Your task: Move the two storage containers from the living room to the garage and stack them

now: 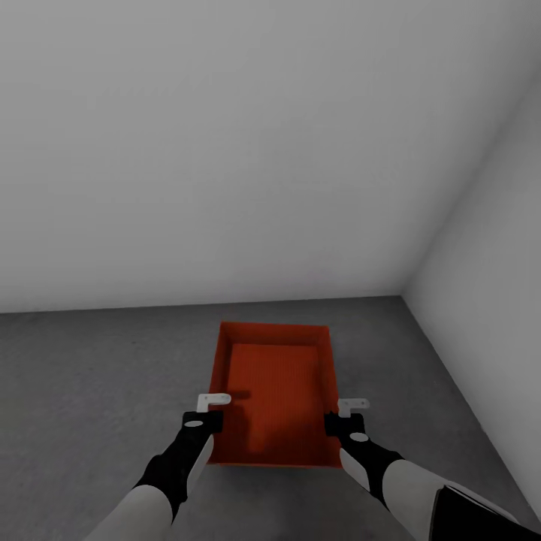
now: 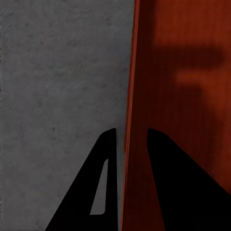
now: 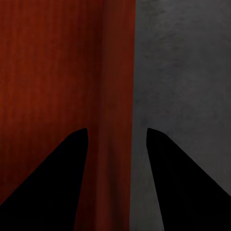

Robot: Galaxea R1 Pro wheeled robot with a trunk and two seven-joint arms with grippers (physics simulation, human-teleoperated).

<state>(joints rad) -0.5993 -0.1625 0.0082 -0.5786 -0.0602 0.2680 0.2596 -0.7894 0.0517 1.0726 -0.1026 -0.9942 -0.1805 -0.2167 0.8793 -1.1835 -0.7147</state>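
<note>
**The red bin is by the garage corner**

The robot is in the garage. One orange-red storage container [image 1: 272, 398] sits low over the grey floor [image 1: 98, 376], near the corner where two plain white walls [image 1: 225, 150] meet. It is up off the floor between the two grippers.

The left gripper [image 1: 213, 401] is at the bin's left wall. In the left wrist view, its jaws are a little apart, one on each side of that thin wall [image 2: 129, 96]. They are close to it, but it is hard to tell if they pinch it or have let go. The right gripper [image 1: 353, 406] is at the bin's right wall. In the right wrist view, its jaws are spread wide around the wall [image 3: 118, 96], with gaps on both sides, but they still hold it.

The step in hand seems to be putting down the first bin. Next, both arms need to hold the bin while the robot moves to where it will set it down. Then the other bin has to go on top.

The floor is dark grey, rough and speckled.
</note>
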